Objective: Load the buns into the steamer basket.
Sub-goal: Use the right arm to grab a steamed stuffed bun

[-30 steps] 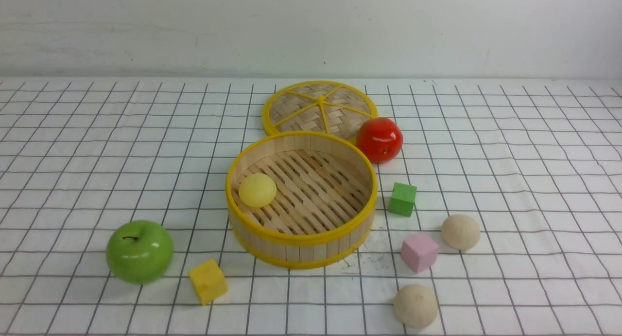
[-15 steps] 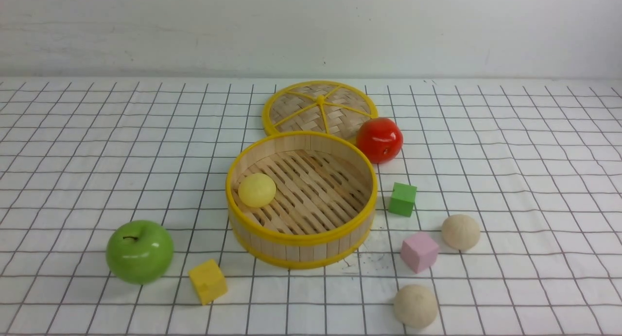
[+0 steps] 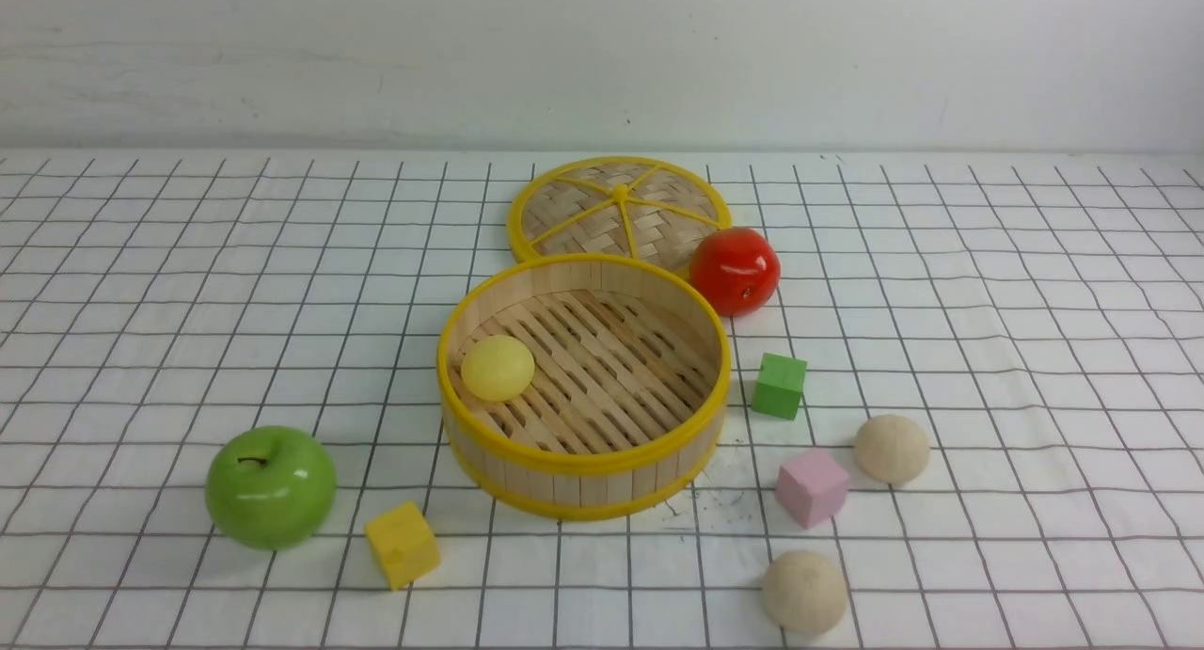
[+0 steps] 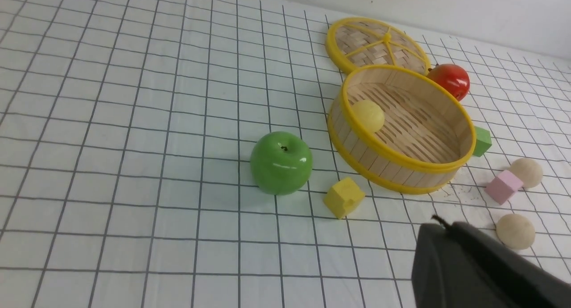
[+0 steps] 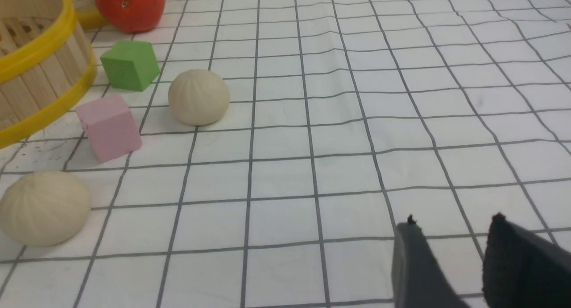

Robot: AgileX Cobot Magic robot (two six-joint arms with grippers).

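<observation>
The steamer basket (image 3: 583, 462) stands mid-table and holds the pale yellow bun (image 3: 498, 368) by its left wall. Two cream-beige buns lie on the cloth right of it, one farther (image 3: 892, 449) and one nearer (image 3: 804, 591). Neither gripper shows in the front view. In the left wrist view my left gripper (image 4: 439, 223) is shut and empty, on the near side of the basket (image 4: 401, 163), high above the table. In the right wrist view my right gripper (image 5: 454, 221) is open and empty over bare cloth, apart from both beige buns (image 5: 198, 97) (image 5: 43, 208).
The flat woven lid (image 3: 618, 208) lies behind the basket, with a red apple (image 3: 735, 270) beside it. A green cube (image 3: 779, 385) and a pink cube (image 3: 812, 486) sit among the beige buns. A green apple (image 3: 271, 487) and a yellow cube (image 3: 402, 544) lie front left.
</observation>
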